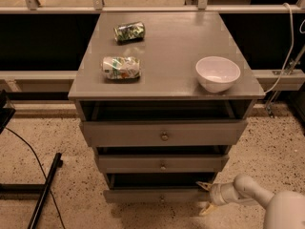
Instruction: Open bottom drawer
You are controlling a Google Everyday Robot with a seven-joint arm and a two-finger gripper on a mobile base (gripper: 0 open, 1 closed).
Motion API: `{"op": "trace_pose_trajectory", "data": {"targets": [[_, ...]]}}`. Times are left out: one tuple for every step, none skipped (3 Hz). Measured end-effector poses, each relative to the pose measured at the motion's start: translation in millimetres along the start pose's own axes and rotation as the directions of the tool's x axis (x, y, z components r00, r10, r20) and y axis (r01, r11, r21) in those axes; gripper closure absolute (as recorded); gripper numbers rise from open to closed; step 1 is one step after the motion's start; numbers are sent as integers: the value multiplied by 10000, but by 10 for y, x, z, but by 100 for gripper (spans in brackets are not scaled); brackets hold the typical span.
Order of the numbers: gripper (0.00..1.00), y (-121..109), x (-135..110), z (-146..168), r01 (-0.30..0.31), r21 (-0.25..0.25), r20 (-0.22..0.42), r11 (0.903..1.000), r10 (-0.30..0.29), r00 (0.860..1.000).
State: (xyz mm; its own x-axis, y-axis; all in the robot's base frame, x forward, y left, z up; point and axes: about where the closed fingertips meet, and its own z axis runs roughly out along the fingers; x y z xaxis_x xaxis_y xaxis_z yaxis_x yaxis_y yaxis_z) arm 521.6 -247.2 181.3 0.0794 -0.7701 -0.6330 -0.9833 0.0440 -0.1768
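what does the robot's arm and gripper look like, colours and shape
The arm is smooth, rounded and off-white, narrowing to a pale cylindrical wrist. The gripper, at the lower right by the bottom drawer's right end, has two short yellowish fingers. No cables or markings show on it.

The arm (282, 212) is cut off by the lower right corner, so only a large rounded joint, the forearm, the wrist and the gripper (203, 198), at the bottom drawer's (143, 195) right end, are seen. Whether the upper fingertip (204, 185) touches that drawer cannot be told. The drawer's inside is lost in shadow.
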Motion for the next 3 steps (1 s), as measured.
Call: {"op": "trace_pose_trajectory", "data": {"targets": [[39, -53, -56, -42, 288, 196, -76, 9994, -286, 9996], [68, 73, -175, -70, 513, 28, -98, 9987, -513, 9986], [72, 235, -198, -55, 420, -275, -78, 9987, -422, 9991]]}}
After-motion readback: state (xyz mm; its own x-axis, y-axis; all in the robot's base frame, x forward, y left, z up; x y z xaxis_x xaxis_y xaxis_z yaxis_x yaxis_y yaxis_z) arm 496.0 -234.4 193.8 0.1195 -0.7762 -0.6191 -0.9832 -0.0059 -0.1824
